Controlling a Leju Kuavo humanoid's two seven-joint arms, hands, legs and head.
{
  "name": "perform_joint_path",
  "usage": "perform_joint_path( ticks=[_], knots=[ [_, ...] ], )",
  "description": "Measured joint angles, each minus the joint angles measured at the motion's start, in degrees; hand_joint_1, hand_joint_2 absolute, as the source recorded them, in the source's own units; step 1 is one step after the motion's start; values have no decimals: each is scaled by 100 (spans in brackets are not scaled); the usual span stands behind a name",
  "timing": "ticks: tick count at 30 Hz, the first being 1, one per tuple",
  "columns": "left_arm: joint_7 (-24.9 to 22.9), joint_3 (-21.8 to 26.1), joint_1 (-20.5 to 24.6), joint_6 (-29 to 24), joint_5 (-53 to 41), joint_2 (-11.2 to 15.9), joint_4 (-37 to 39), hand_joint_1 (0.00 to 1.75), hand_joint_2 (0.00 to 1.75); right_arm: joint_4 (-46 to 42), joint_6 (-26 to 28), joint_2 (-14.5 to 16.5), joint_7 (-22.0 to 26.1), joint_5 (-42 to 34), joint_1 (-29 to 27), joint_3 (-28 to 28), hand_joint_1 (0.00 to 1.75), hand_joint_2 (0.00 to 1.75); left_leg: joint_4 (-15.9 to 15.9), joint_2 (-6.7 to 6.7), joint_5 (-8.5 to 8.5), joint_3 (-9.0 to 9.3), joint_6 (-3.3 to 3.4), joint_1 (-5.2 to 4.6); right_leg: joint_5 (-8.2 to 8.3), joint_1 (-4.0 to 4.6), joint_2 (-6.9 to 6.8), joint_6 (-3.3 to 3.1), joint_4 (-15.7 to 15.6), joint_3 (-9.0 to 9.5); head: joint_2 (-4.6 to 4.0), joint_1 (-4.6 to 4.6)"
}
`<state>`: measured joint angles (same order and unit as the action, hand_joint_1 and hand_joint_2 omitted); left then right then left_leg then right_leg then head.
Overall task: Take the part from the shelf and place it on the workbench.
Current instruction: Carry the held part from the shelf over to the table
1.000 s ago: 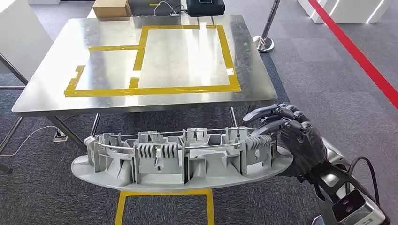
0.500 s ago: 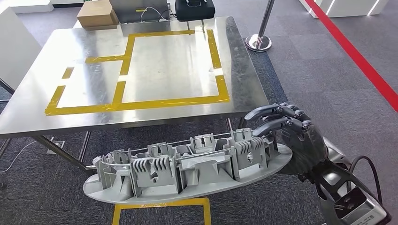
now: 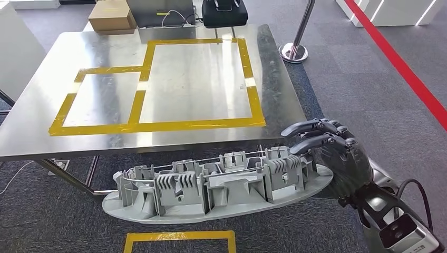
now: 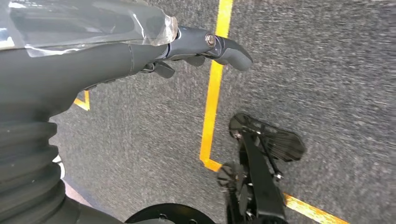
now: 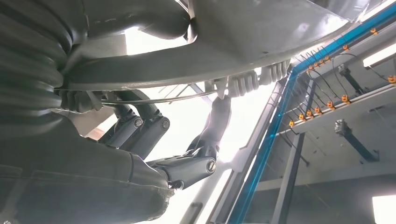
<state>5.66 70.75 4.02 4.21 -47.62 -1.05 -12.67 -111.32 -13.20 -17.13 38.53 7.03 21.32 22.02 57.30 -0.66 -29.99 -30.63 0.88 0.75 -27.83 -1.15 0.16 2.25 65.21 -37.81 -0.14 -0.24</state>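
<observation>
The left hand [image 4: 140,51] reaches over dark grey carpet [image 4: 336,74], its thick grey thumb extended and its darker fingers [image 4: 163,70] curled under, holding nothing. A yellow tape line [image 4: 212,98] crosses the carpet and turns a corner.

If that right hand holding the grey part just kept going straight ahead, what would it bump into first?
Probably the near edge of the metal workbench. The right hand and the grey part sit just short of it, though relative height is unclear.

Head view high, wrist views close
Head camera looks down toward 12 o'clock over the desk [image 3: 174,142]; right wrist camera looks up beneath the part [image 3: 211,184], shared with head view.
</observation>
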Motion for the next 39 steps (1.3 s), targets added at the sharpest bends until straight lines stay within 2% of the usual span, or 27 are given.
perform_joint_path(
  ticks=[1,2,5,7,8,10,11,12,13,15,16,17,18,20,22,24,26,27,28,29,30,31,32,33,35,37,39],
  knots=[
    [1,0,4,0,0,5,1,0,175,-1,1,2,-1,1,2,1,175,175,12,-4,-51,25,-42,-2,118,-3,-8,-5,-304,136,0,5],
    [3,-1,6,0,0,13,1,0,175,-1,4,4,-2,3,1,0,175,175,18,-5,-90,34,-80,-9,150,1,-12,-25,-480,217,0,9],
    [21,-1,11,5,-1,22,3,0,175,-2,10,3,-8,30,-5,-1,175,175,1,5,-150,55,-150,-13,64,14,12,-163,-529,258,1,-5],
    [37,-1,18,12,-2,20,3,0,175,-3,13,-1,-8,39,-1,-2,175,175,220,17,-278,-28,-189,-5,26,-1,15,-249,-542,313,1,-20],
    [43,-2,20,14,-3,20,3,0,175,-4,14,-1,-8,39,0,-2,175,175,515,22,-408,-181,-205,-3,3,-6,11,-286,-547,345,1,-28],
    [46,-1,17,16,-5,19,4,0,175,-3,17,-1,-8,39,-1,0,175,175,1341,28,-694,-675,-217,-3,-52,7,6,-330,-547,395,1,-38],
    [46,-1,13,16,-5,17,4,0,175,-3,17,-1,-8,40,-3,1,175,175,1657,28,-749,-900,-214,-4,-80,16,6,-339,-547,422,1,-40],
    [46,0,11,16,-5,14,5,0,175,-2,17,-1,-8,41,-5,2,175,175,1772,29,-683,-1036,-202,-6,-112,25,10,-342,-547,460,1,-39],
    [46,0,10,16,-5,12,5,0,175,-2,19,-1,-8,42,-6,2,175,175,1644,29,-495,-1049,-181,-11,-149,33,15,-342,-547,510,1,-40],
    [46,-1,10,16,-7,16,5,0,175,-3,27,1,-8,47,-7,2,175,175,899,27,23,-795,-106,-37,-232,45,24,-328,-552,626,1,-38],
    [46,-1,12,19,-12,19,5,0,175,-3,36,2,-8,56,-10,2,175,175,539,29,181,-637,-66,-57,-274,58,30,-306,-555,667,1,-36],
    [49,-1,14,22,-16,25,5,0,175,-4,50,3,-7,77,-21,1,175,175,308,31,248,-524,-36,-77,-303,64,34,-277,-568,692,1,-35],
    [53,-1,14,25,-24,30,5,0,175,-4,68,4,-5,114,-42,0,175,175,196,32,240,-463,-14,-96,-308,64,39,-243,-578,720,1,-33],
    [64,-2,8,27,-38,35,5,0,175,-4,108,3,-4,218,-108,-3,175,175,112,24,206,-393,23,-100,-278,55,34,-165,-578,759,0,-38],
    [74,-2,1,27,-54,33,5,0,175,-4,137,-13,4,300,-157,-8,175,175,27,-7,195,-274,77,-72,-315,49,15,-105,-416,728,0,-22],
    [84,-1,0,26,-68,28,5,0,175,-3,153,-31,29,325,-178,-15,175,175,-6,-42,171,-183,118,-54,-529,42,7,-49,82,467,-1,4],
    [92,0,-4,25,-74,20,5,0,175,-2,156,-39,62,323,-224,-19,175,175,-4,-73,127,-148,140,-53,-768,34,6,4,741,12,-2,11],
    [95,1,-10,23,-75,16,5,0,175,-2,149,-41,74,315,-250,-20,175,175,-3,-88,96,-117,140,-53,-779,32,6,14,896,-154,-2,10],
    [97,1,-16,23,-75,10,5,0,175,-2,139,-42,83,303,-268,-21,175,175,-2,-105,58,-70,134,-53,-679,30,6,16,861,-229,-1,11],
    [99,1,-20,22,-75,3,5,0,175,-2,129,-43,87,290,-276,-24,175,175,-2,-119,15,-8,124,-52,-462,28,5,9,602,-189,-1,11],
    [101,1,-24,22,-75,-4,5,0,175,-3,121,-42,88,278,-277,-29,175,175,-4,-127,-35,54,107,-52,-177,27,5,-5,200,-75,-1,12],
    [102,1,-24,22,-75,-9,5,0,175,-3,119,-42,88,268,-274,-36,175,175,-3,-133,-81,109,84,-55,11,32,1,-20,-151,32,-1,8],
    [104,2,-23,22,-75,-11,5,0,175,-3,116,-41,90,260,-267,-42,175,175,-5,-133,-120,135,54,-59,132,44,-3,-54,-414,111,-1,4],
    [105,2,-22,22,-75,-12,6,0,175,-5,115,-40,92,253,-260,-47,175,175,-11,-130,-150,138,21,-62,179,58,-5,-99,-551,147,-1,-1],
    [107,3,-25,22,-77,-16,8,0,175,-13,109,-41,96,249,-253,-54,175,175,4,-117,-152,140,-45,-68,166,74,-5,-199,-593,167,0,-9],
    [108,2,-25,23,-80,-20,10,0,175,-18,104,-43,95,251,-252,-56,175,175,196,-79,-141,77,-98,-68,156,56,-10,-273,-638,254,-1,-19],
    [109,2,-19,23,-81,-17,10,0,175,-19,101,-39,95,248,-239,-54,175,175,736,-21,-271,-237,-147,-57,115,39,-21,-330,-672,350,-1,-40]
  ],
)
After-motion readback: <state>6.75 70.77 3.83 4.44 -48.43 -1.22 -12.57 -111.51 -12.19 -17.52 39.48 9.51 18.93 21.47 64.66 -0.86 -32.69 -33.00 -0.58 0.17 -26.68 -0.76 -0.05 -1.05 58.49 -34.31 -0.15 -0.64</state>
